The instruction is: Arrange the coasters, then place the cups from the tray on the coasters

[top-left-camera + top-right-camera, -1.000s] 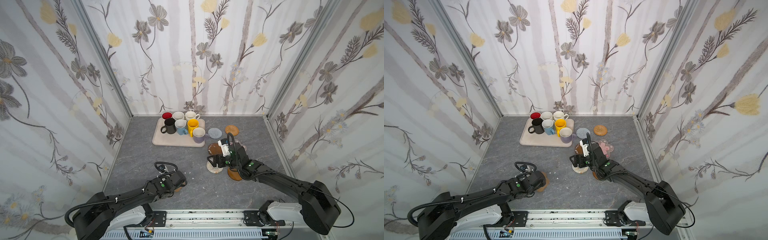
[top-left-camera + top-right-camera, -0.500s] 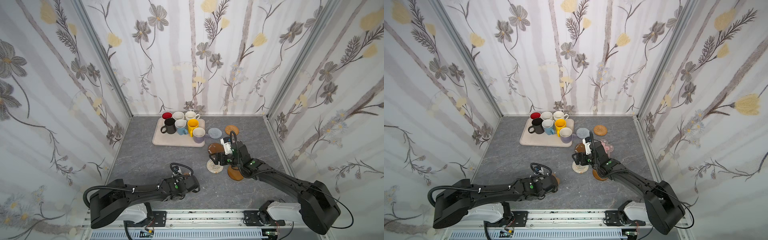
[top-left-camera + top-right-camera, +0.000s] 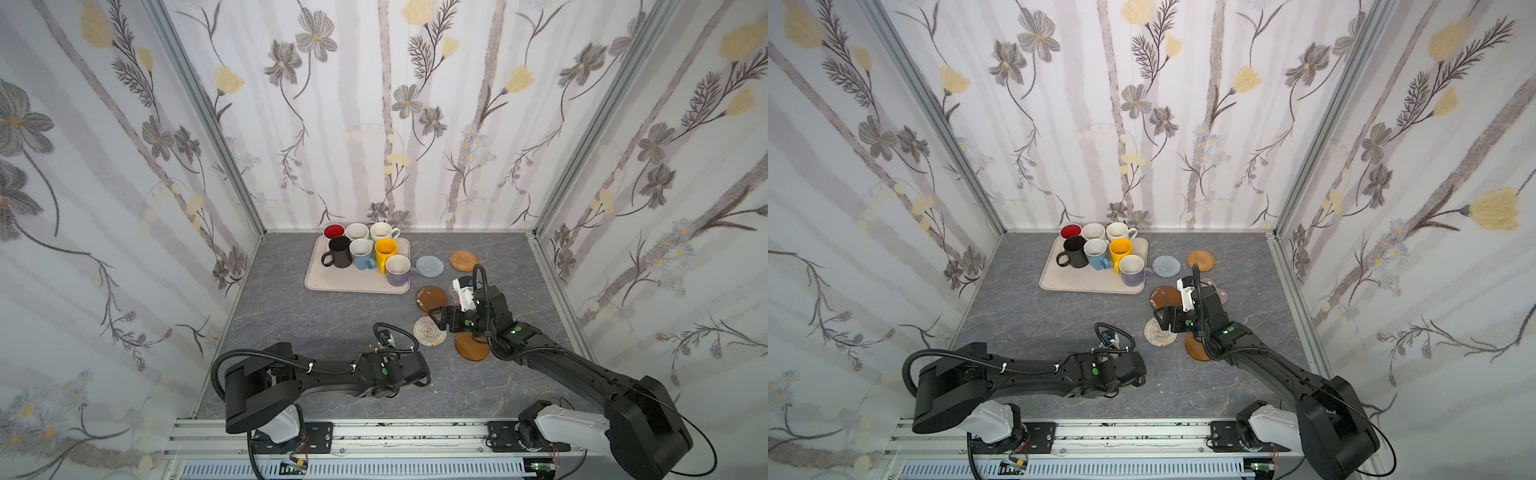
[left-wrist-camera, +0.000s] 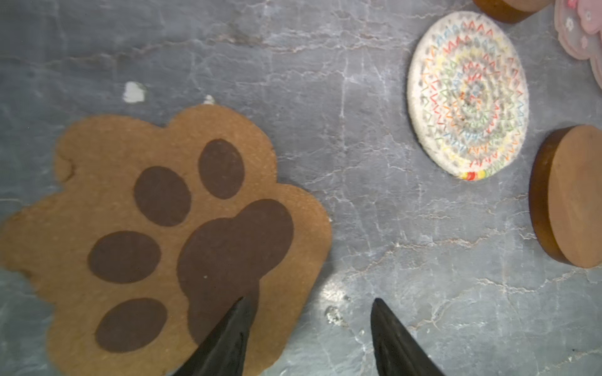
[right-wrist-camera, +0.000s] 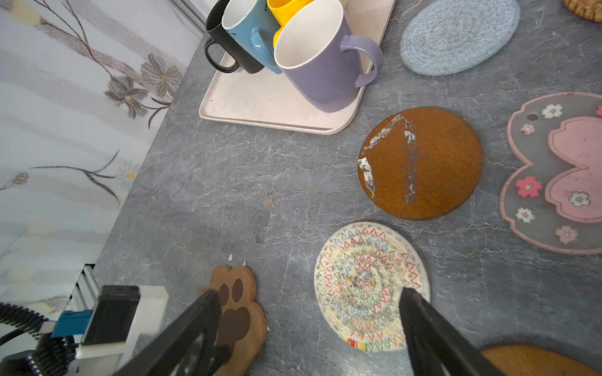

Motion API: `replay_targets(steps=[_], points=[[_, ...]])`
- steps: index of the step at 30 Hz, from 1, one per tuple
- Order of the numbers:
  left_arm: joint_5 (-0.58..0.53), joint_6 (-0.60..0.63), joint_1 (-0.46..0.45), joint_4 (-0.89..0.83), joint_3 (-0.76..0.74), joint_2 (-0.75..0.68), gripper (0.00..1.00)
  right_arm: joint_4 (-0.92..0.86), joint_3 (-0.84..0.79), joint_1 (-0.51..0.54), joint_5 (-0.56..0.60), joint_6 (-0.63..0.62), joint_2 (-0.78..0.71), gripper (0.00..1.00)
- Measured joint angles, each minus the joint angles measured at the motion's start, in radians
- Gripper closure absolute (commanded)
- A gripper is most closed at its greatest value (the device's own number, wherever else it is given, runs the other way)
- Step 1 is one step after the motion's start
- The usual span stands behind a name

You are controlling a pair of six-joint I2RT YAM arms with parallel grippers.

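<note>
Shifted rightward: left gripper (image 4: 309,299), jaws parted, nothing grasped.
Paw-print coaster (image 4: 146,211) is covered by one jaw; spiral coaster (image 5: 365,283) lies nearer the released right gripper (image 5: 308,291).

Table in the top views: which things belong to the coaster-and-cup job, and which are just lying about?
Job:
- tray
- seven mugs on it
- coasters: paw-print, spiral, scuffed amber disc, plain amber disc, blue crochet, rattan, pink-flower

Lying about:
- white crumbs beside the paw-print coaster
</note>
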Motion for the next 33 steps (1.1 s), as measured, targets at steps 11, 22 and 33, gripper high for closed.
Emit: replay_targets(steps=[11,22,33], points=[[0.033,0.076,-0.015,0.023,0.150,0.135,0.39,-0.016,-0.062,-0.082,-0.026,-0.002,-0.072,0.13],[0.060,0.125,-0.014,0.037,0.228,0.184,0.40,-0.052,-0.086,-0.155,-0.056,-0.016,-0.116,0.13],[0.044,0.138,0.138,0.031,-0.066,-0.260,0.32,-0.052,-0.105,-0.132,-0.061,-0.024,-0.124,0.13]])
